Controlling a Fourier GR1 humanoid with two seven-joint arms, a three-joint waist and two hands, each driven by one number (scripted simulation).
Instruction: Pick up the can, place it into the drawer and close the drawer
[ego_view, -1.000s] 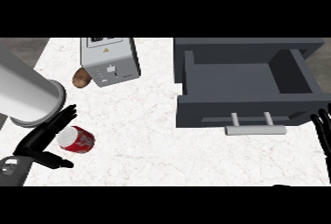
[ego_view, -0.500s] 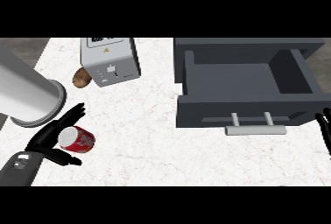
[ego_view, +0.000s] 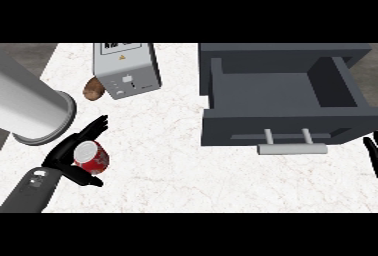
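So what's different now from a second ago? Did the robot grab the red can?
The left hand slid right, up against the red can, which now sits between its thumb and its straight fingers. The can has moved slightly but not lifted. The drawer is open as before, the right hand rests at the right edge, and the grey box kept its place.

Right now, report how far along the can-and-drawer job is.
Done: the drawer stands open. In hand: the left hand cups the red can on the counter, fingers straight, no lift visible. Left: lift, place it in the drawer, push it shut.
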